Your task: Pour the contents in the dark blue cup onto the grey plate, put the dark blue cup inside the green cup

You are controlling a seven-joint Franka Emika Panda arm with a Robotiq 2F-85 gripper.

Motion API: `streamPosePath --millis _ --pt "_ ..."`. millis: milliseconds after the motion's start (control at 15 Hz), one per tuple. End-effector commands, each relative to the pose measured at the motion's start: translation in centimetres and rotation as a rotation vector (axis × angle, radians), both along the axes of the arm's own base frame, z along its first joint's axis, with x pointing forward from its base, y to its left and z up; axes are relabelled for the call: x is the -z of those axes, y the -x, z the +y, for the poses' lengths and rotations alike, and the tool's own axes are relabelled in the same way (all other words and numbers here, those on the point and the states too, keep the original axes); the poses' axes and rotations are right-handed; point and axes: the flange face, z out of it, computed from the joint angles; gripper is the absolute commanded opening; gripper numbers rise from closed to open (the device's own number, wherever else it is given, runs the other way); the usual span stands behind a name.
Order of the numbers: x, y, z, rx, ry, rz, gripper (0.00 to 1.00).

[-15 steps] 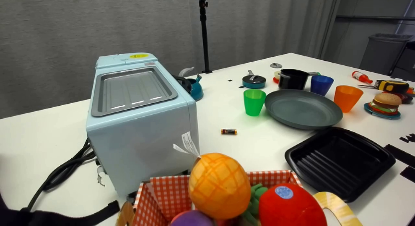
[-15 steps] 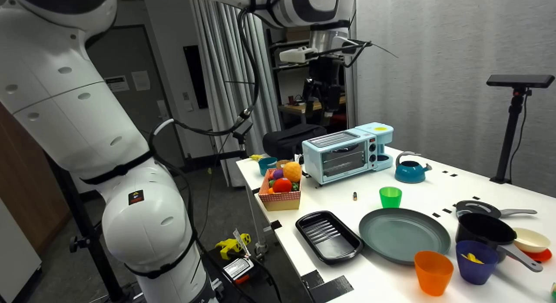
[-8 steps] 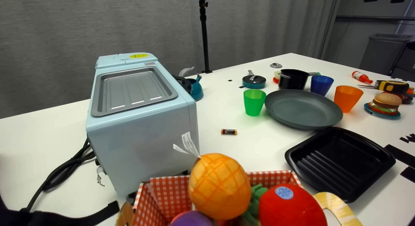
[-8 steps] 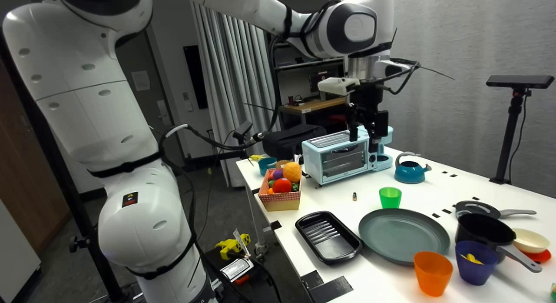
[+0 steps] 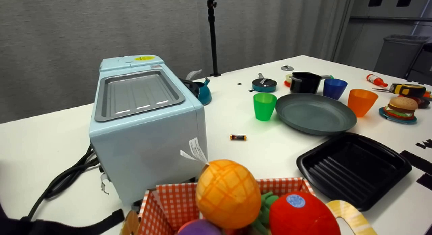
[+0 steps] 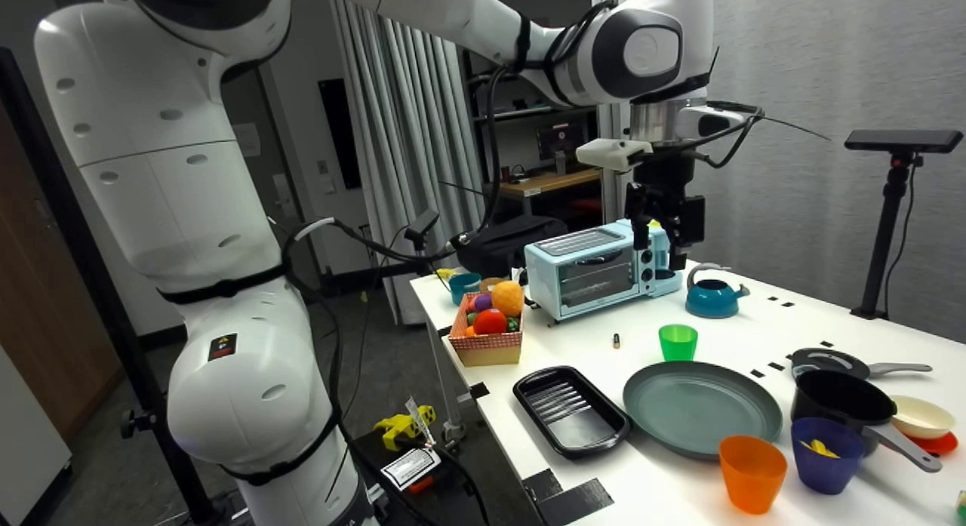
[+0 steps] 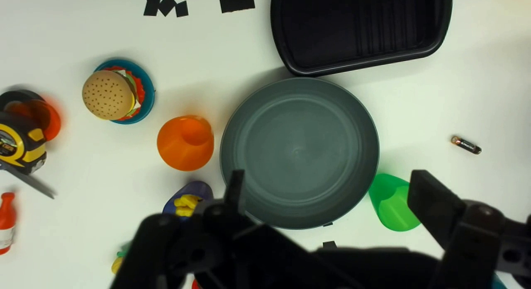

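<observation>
Gripper [image 6: 659, 248] was held well above the table [image 6: 573, 337] in an exterior view; fingers were spread apart. Wrist view, left to right: tape measure [image 7: 31, 154] was seen farthest left of the gripper, then toy burger [image 7: 108, 95], also well left. Orange cup [image 7: 178, 144] was seen nearer, up-left of the fingertip at the view's left. Dark blue cup [image 7: 199, 187] was seen just beside that finger, partly covered by it; yellow pieces [image 7: 186, 202] were held in it. Grey plate [image 7: 296, 152] was framed between the fingertips, well below. Black tray [image 7: 323, 36] was seen past the plate, up from the fingertips. Green cup [image 7: 394, 204] was seen just beside the fingertip at the view's right; contact with the plate could not be told. Battery [image 7: 466, 144] was seen up-right of that fingertip.
</observation>
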Motion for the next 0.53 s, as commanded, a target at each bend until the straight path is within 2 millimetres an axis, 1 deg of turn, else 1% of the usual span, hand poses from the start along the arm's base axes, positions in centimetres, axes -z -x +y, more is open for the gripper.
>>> streamPosePath --millis 0,133,267,467 --pt "0.0 0.0 0.0 0.000 0.000 0.001 1.00" --pt "0.0 0.0 0.0 0.000 0.000 0.001 1.00" --pt "0.4 -0.6 -0.4 0.014 0.010 -0.013 1.00" --pt "1.6 -2.3 -2.2 0.029 0.045 -0.023 1.00"
